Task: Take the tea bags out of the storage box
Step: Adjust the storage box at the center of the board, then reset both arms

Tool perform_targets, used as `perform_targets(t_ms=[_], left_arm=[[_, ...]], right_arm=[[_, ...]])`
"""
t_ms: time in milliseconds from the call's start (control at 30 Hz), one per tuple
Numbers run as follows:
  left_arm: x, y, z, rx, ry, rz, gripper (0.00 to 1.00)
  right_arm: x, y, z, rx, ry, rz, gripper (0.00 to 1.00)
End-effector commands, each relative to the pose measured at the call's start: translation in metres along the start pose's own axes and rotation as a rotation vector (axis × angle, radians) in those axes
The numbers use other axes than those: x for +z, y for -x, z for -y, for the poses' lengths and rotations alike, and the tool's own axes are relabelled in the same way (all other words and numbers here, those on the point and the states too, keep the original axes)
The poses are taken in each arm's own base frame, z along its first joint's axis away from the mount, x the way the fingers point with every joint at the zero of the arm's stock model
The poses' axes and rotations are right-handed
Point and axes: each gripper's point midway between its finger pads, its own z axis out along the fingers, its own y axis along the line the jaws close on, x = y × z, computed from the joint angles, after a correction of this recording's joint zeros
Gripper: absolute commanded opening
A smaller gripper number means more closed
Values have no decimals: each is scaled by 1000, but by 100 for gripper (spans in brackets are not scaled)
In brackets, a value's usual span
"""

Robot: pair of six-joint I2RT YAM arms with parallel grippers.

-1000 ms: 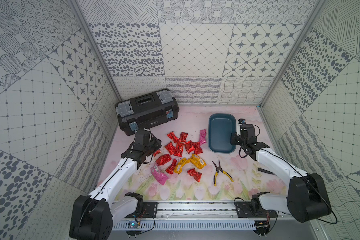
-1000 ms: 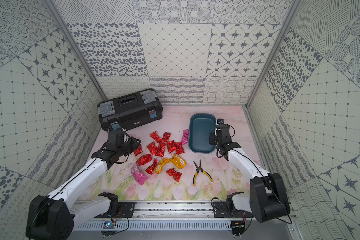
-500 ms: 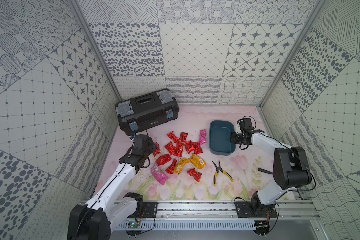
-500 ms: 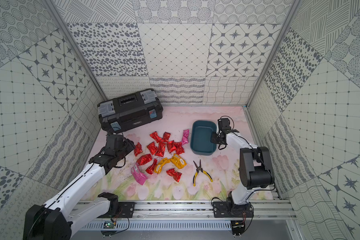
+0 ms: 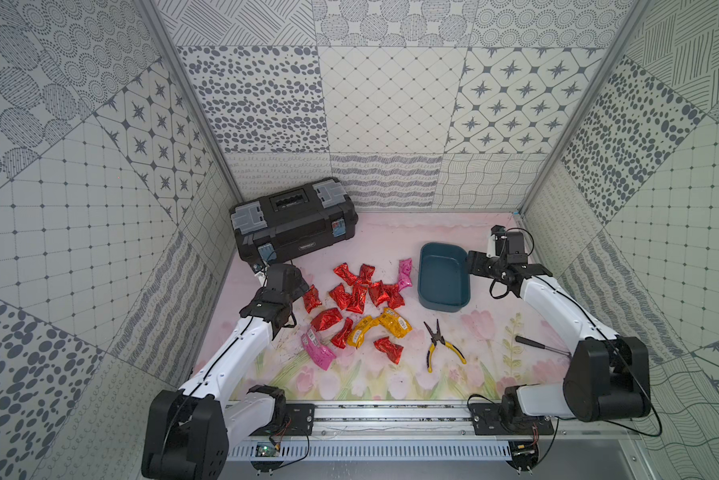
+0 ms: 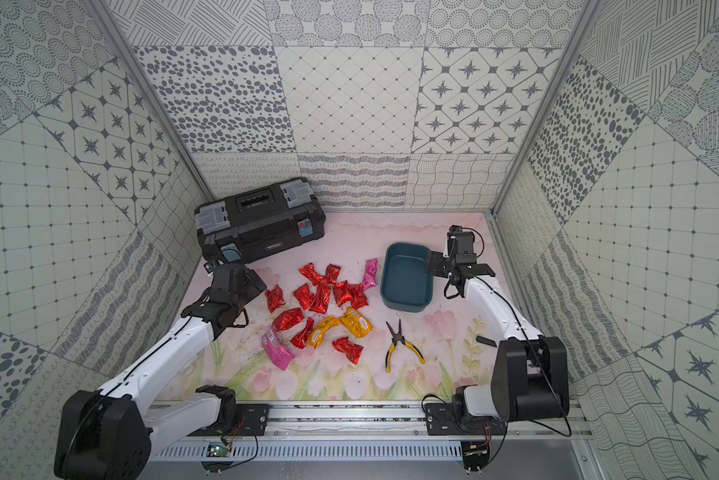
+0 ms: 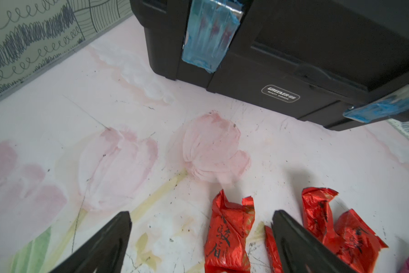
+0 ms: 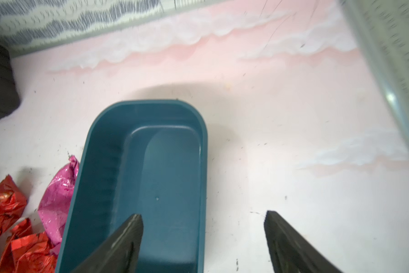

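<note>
Nearest lie the yellow-handled pliers (image 5: 436,344), out of the way. Just left of them the tea bags (image 5: 355,297) are spread in a loose heap on the table (image 5: 391,245), red, yellow and pink. None is in the storage box (image 5: 443,276), which sits to the right of the heap and looks empty, so the job seems done. The left gripper (image 7: 200,212) hangs at the left edge of the heap with its jaws wide apart, holding nothing, but a red bag (image 7: 227,231) lies right between its fingers (image 7: 293,241). If the arm pulls away low, a finger could catch that light bag and shove it. A bit farther, the right gripper (image 8: 202,213) is wide apart too and holds nothing, with one finger above the inside of the box and one outside its right wall. If that arm goes sideways before it lifts, the finger could hook the wall and tip or drag the box onto the pink bag (image 5: 404,272) beside it. Farthest, the black toolbox (image 5: 295,224) stands close to the left gripper and could get bumped. A second ago the right jaws were pinched shut at the box and the left jaws were only a little open. A second ago the box looked tipped up; now it lies flat.
</note>
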Motion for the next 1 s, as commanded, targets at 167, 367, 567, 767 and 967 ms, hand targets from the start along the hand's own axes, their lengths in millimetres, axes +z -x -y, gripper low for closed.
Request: perform_targets(t_ms=[167,367,567,767,967], left_arm=[[34,20,29,202,-208,115,98],[58,14,24,355,-150,131,98],[72,-8,40,409,-289,159,98],[75,-29,43,444,-368,243,98],[75,-30,44,445,-362,232,98]], right_arm=[[5,13,46,-3,-34,475,91],[17,2,39,-69,4,356,90],[-3,-10,52,-129,-68,352,91],[10,-25,45,-164,-18,358,91],[25,-23,35,-212,34,381,90]])
